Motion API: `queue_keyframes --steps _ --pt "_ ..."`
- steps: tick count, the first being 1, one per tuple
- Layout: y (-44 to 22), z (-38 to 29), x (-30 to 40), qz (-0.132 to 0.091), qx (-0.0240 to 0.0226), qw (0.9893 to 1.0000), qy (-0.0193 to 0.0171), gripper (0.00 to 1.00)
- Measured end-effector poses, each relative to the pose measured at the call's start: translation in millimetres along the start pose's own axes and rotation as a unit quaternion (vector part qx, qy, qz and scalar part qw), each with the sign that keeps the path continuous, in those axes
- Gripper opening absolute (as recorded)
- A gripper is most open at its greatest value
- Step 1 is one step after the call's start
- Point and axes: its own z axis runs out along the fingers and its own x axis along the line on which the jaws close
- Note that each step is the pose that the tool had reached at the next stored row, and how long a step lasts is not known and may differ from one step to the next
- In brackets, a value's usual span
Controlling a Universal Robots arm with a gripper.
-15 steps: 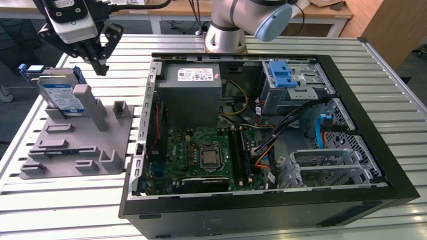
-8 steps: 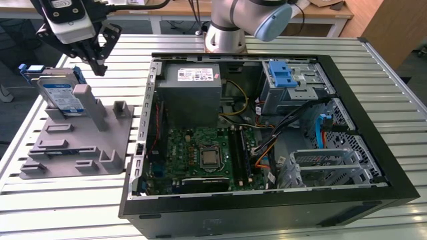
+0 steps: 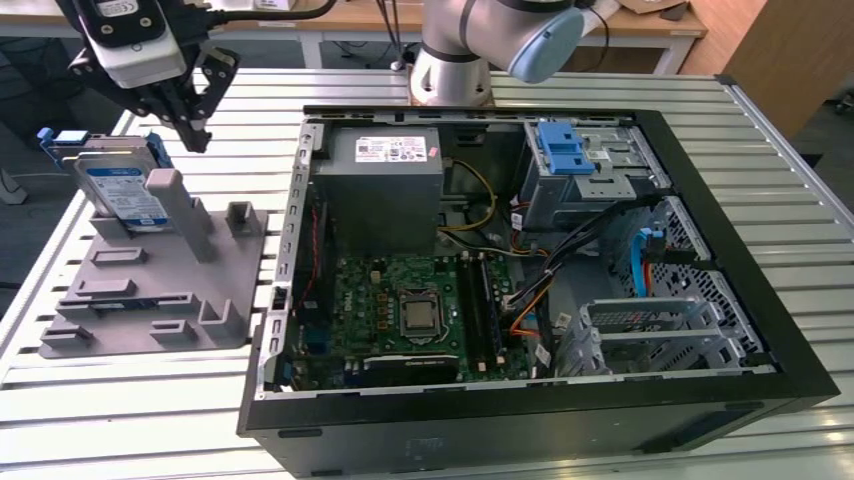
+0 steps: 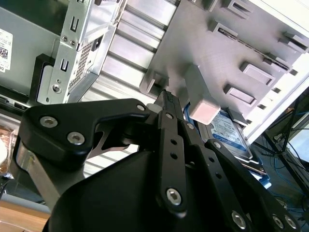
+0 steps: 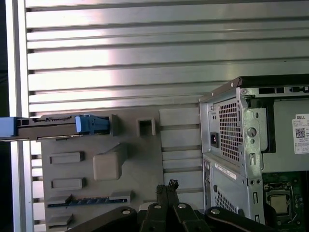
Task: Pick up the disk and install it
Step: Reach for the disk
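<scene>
we see a slatted metal table (image 3: 134, 420) carrying everything. toward the exterior view's right, the open black computer case (image 3: 534, 432) takes up most of the table, with a grey power supply (image 3: 387, 185) at its far side and a metal drive cage (image 3: 607, 175) with a blue latch (image 3: 561, 150) to the right of that. on the exterior view's left, just beside the case wall, sits a grey holder block (image 3: 147, 290).

the disk (image 3: 118, 190) stands on edge at the block's far left corner, with a tall grey post (image 3: 171, 200) just in front of it. in the first wrist view the disk (image 5: 48, 126) shows edge-on, its blue rail (image 5: 91, 124) running past the block toward the table's left edge.

the gripper (image 3: 200, 142) hangs above the block, just right of the disk's top and apart from it. its 2 fingertips (image 5: 173, 184) are pressed together, narrow, holding nothing.

bare slats lie open on the far side of the block, and only a slim gap separates the block from the case.
</scene>
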Motion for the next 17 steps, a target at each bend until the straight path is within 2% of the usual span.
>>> queue_keyframes --steps 17 --pt "-0.5 0.9 6.5 0.0 0.0 1.0 0.0 0.11"
